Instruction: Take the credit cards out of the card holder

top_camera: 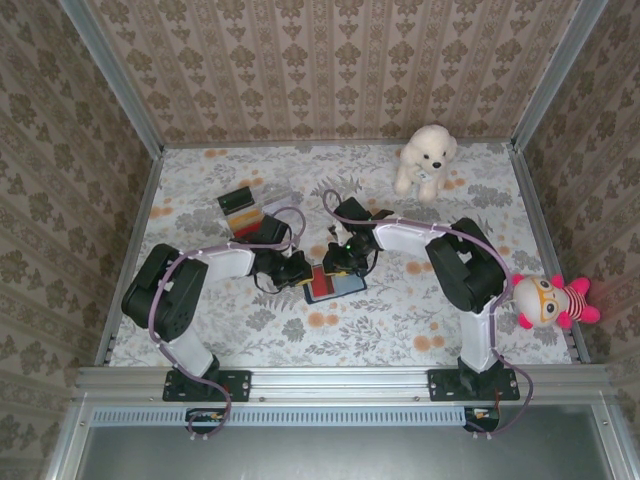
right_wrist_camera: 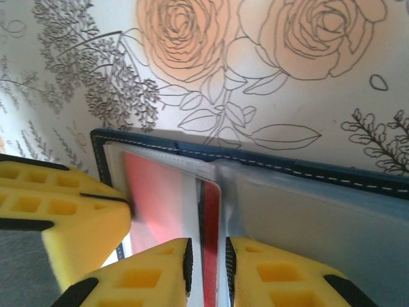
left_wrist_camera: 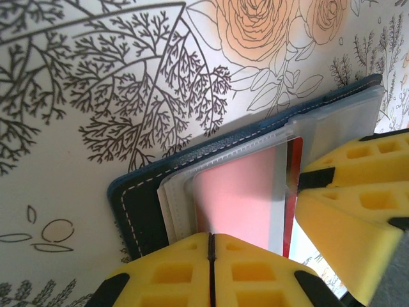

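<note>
Left arm (top_camera: 165, 295) and right arm (top_camera: 465, 265), lower frame: white links, bulky black joints, black base plates. Lilac cables (top_camera: 298, 222) run along both. Tool fingers (left_wrist_camera: 255, 272) yellow, moulded with square recesses, black-edged.

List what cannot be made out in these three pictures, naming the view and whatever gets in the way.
- Left wrist view: the lower end of the red card, hidden behind the left gripper.
- Right wrist view: whether the right gripper pinches the card or just the clear sleeve; the gripper itself covers the spot.
- Top view: the contents of the clear box, too small to read; the wallet, partly under both grippers.
</note>
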